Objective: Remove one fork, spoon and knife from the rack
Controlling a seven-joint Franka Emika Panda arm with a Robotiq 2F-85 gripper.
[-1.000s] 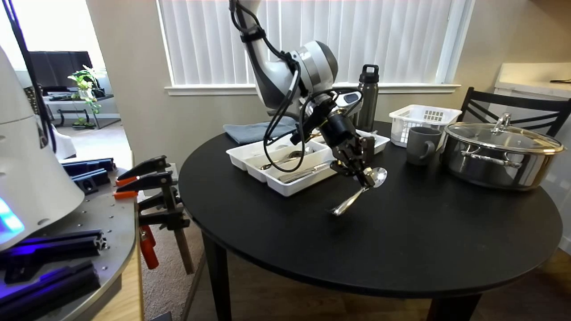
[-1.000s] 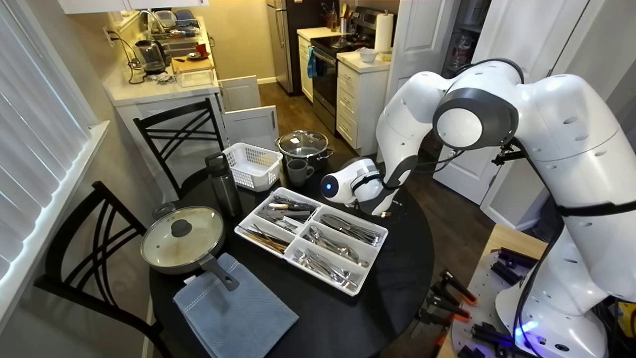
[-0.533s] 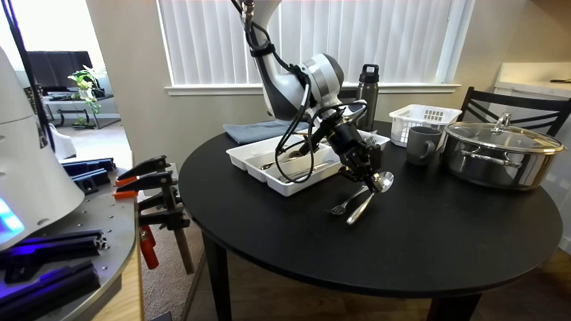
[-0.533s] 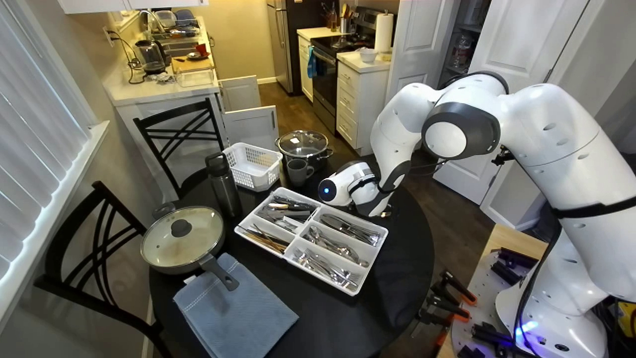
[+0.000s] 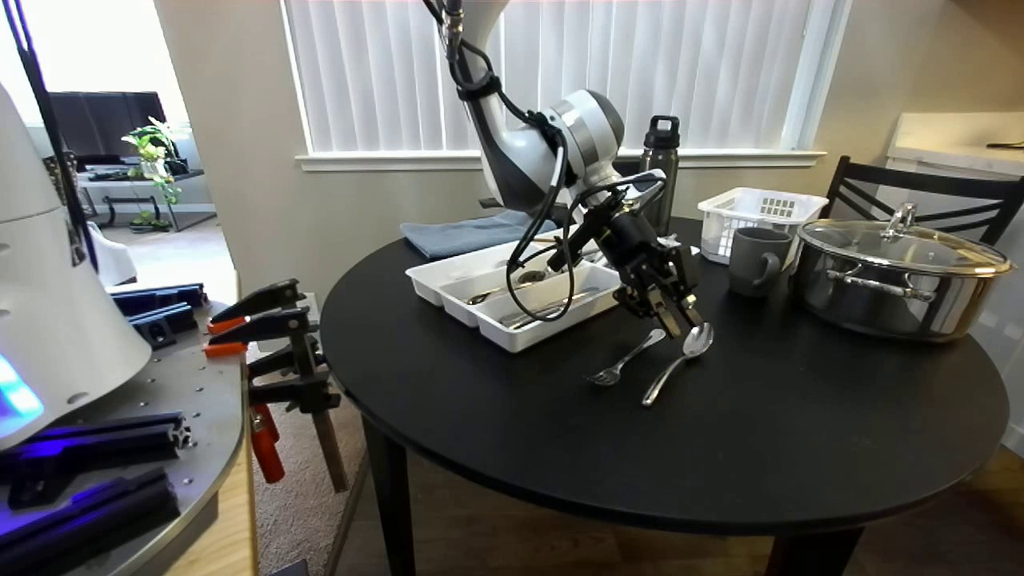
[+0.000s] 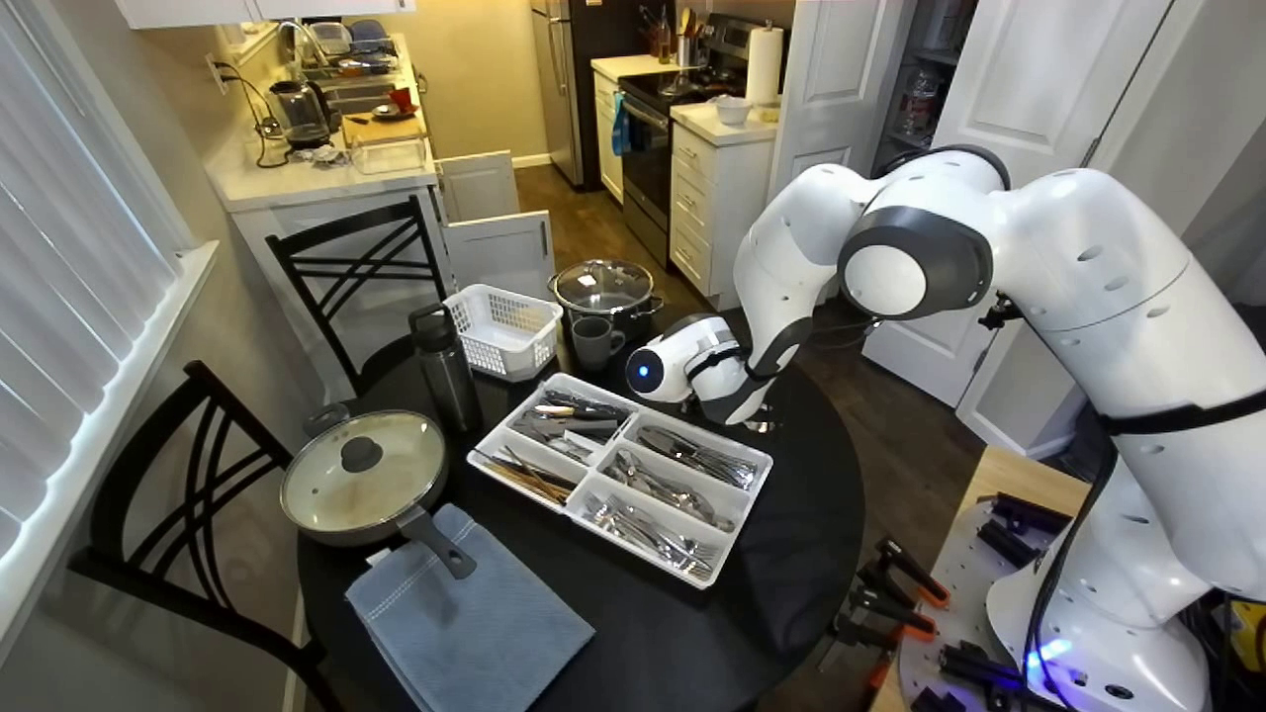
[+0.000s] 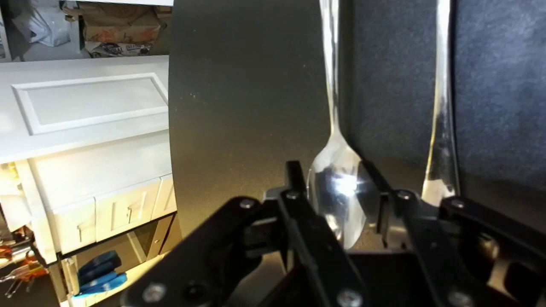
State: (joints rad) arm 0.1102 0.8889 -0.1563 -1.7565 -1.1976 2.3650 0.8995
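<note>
In an exterior view, make the round-bowled shiny silver metal spoon (image 5: 670, 372) the middle of a clock. It lies on the round black table (image 5: 760, 448), bowl toward 1 o'clock, handle toward 7. The black two-fingered metal gripper (image 5: 682, 322) is by the bowl end, near 12 o'clock. Its fingers are spread, and the wrist view shows the bowl in the gap between them. I can't tell if they touch it. I think they are apart so the spoon can lie there when they lift away.

The short slim silver metal fork (image 5: 631, 356) is beside the spoon, at about 9 o'clock, prongs toward 8. The two don't touch. Maybe that space is there so each can be picked up alone.

The wide white plastic-looking cutlery tray (image 5: 520, 337) is at 10 o'clock, perhaps close by so the trip is short. Its inside walls keep each kind together. From the tray's middle in an exterior view, the long straight silver metal knives (image 6: 697, 457) seem to lie at 2 o'clock. One has yet to come out, I guess.

The white slatted basket (image 5: 718, 228) and dark gray mug (image 5: 754, 264) are at 1 o'clock from the spoon, maybe to leave room to work.
</note>
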